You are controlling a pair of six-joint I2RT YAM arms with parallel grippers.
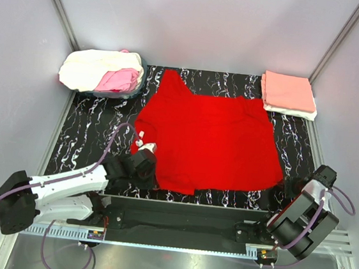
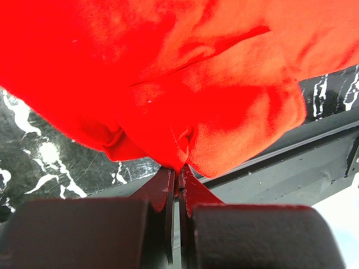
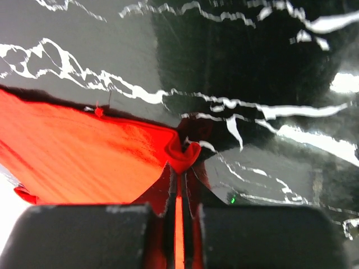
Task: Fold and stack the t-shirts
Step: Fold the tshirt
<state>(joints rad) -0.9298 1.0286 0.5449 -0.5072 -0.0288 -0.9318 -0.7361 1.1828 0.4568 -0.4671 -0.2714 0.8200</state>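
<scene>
At centre of table (image 1: 90,131), red t-shirt (image 1: 211,138) lies spread flat. Left tool (image 2: 178,170) pinches its bunched near-left edge; right tool (image 3: 180,167) pinches the near-right corner. Cloth looks light, limp, drapey; likely sags between holds, so hem corners suit best.

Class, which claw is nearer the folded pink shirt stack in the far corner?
Right. The right claw grips the red shirt at its corner on the side of the stack; the left claw grips the opposite edge, farther away.

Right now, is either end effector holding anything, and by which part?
Both hold the red t-shirt: the left end effector pinches its bunched near-left corner, the right end effector its near-right corner.
</scene>
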